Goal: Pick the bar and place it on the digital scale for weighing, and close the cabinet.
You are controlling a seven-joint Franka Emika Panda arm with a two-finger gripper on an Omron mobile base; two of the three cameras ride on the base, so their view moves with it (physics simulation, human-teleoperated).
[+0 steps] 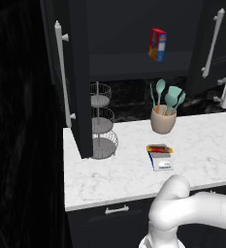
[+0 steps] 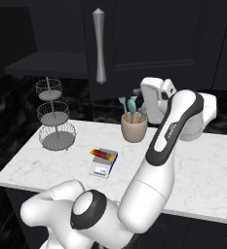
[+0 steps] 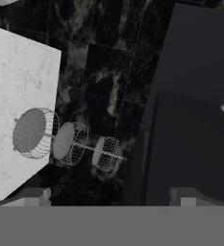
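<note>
The claw (image 3: 108, 194) is held wide open and empty, aimed at a three-tier wire basket stand (image 3: 68, 141). The bar (image 1: 159, 149), slim, red with orange-yellow, is laid across the digital scale (image 1: 161, 159) on the marble surface (image 1: 109, 169). The dark cabinet (image 1: 68, 72) is left open.

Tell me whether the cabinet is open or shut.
Open. Both cabinet doors swing outward over the counter, exposing the shelf holding a box.
</note>
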